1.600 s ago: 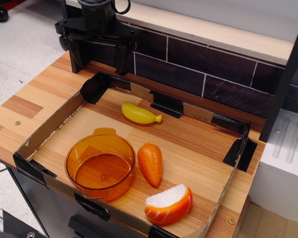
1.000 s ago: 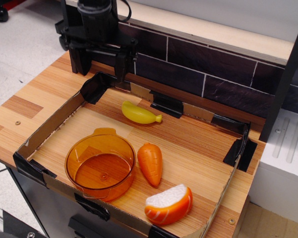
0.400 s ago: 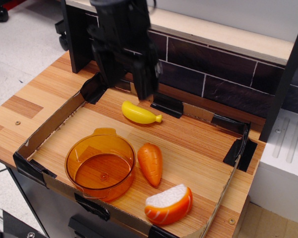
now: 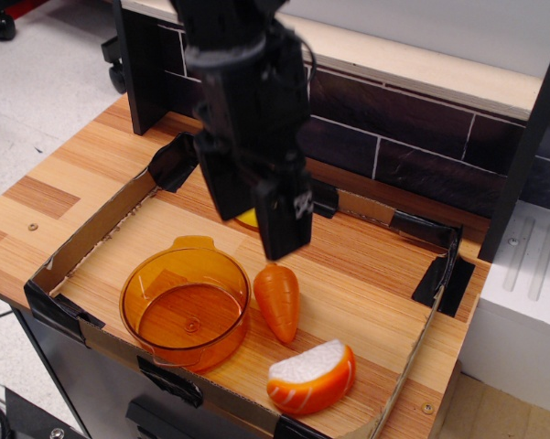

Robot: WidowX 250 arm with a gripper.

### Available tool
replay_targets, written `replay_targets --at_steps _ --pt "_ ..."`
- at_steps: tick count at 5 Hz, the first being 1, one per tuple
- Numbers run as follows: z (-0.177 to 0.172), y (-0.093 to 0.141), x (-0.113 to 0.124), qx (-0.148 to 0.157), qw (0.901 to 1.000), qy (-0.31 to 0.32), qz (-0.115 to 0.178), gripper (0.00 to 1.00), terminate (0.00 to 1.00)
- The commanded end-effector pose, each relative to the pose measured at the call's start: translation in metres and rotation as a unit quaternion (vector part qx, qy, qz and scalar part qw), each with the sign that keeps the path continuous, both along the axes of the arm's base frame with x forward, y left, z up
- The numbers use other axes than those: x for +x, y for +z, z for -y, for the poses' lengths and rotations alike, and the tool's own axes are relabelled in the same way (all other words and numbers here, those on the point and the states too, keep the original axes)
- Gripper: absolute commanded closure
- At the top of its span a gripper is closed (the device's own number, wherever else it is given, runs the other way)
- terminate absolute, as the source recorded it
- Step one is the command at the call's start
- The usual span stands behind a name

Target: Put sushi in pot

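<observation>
The sushi (image 4: 311, 377), a half-moon wedge with white rice and striped orange salmon, lies at the front right of the cardboard tray (image 4: 90, 240). The pot (image 4: 185, 306), translucent amber with a tab handle on its far rim, stands empty at the front left. My black gripper (image 4: 253, 218) hangs open and empty above the tray's middle. It is just behind the carrot, up and left of the sushi and to the right of the pot's far rim.
A ridged orange carrot (image 4: 277, 300) lies between the pot and the sushi, touching the pot's side. A yellow banana (image 4: 248, 219) is almost hidden behind the gripper. A dark tiled wall (image 4: 421, 155) runs behind the tray. A white unit (image 4: 522, 293) stands to the right.
The gripper has come forward and to the right from the back left corner to above the tray's middle, and now covers the banana. Sushi, pot and carrot have not moved.
</observation>
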State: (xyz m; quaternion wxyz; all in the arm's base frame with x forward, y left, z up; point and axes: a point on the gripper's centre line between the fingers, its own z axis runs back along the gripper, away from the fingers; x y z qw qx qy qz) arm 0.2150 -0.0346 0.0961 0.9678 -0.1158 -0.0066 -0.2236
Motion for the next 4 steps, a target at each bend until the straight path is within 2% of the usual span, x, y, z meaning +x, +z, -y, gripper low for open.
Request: replay_targets --at_steps 1,2,4 --pt "0.005 -0.012 -0.014 -0.001 0.9998 -0.019 0.005 0.0 0.0" --pt "0.009 -0.024 -0.017 0.005 0.9997 -0.025 0.001 0.0 0.0" --pt "0.021 -0.049 -0.023 0.025 0.9987 -0.037 0.025 0.0 0.0"
